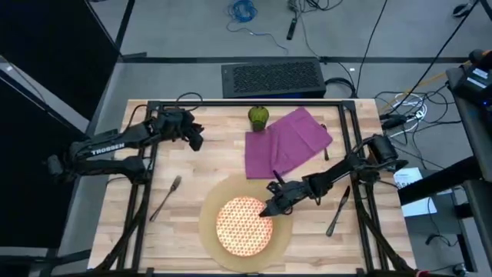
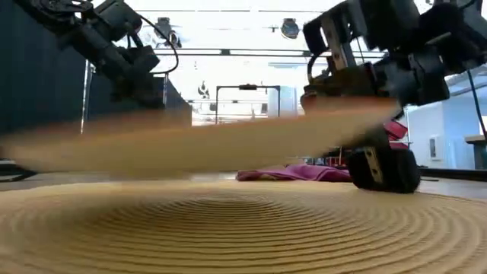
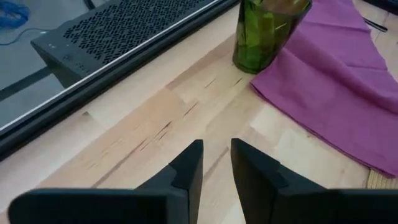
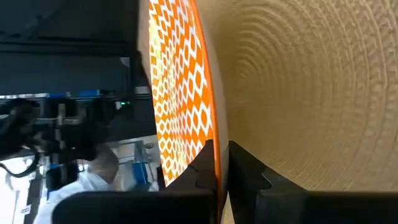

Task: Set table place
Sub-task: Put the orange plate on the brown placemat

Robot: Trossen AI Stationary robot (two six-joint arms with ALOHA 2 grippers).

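Right hand (image 1: 270,206) grips the rim of the round orange-and-white patterned plate (image 1: 244,225) above the tan woven mat (image 1: 211,206); left hand (image 1: 197,140) waits far-left, slightly parted.

Grey floor (image 1: 192,31), blue cable coil (image 1: 243,10), black perforated box (image 1: 272,77)

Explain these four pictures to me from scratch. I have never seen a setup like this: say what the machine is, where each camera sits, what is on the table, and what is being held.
Two dark robot arms work at a wooden table. One picture looks straight down, one looks level across the tabletop, and two come from cameras on the arms' wrists. On the table lie a round tan mat, a purple napkin, a green cup, a fork and a knife. The right tool is shut on the rim of the orange-and-white plate over the mat; the level view suggests the plate is lifted slightly. The left tool waits near the far left, fingers a little apart, holding nothing.
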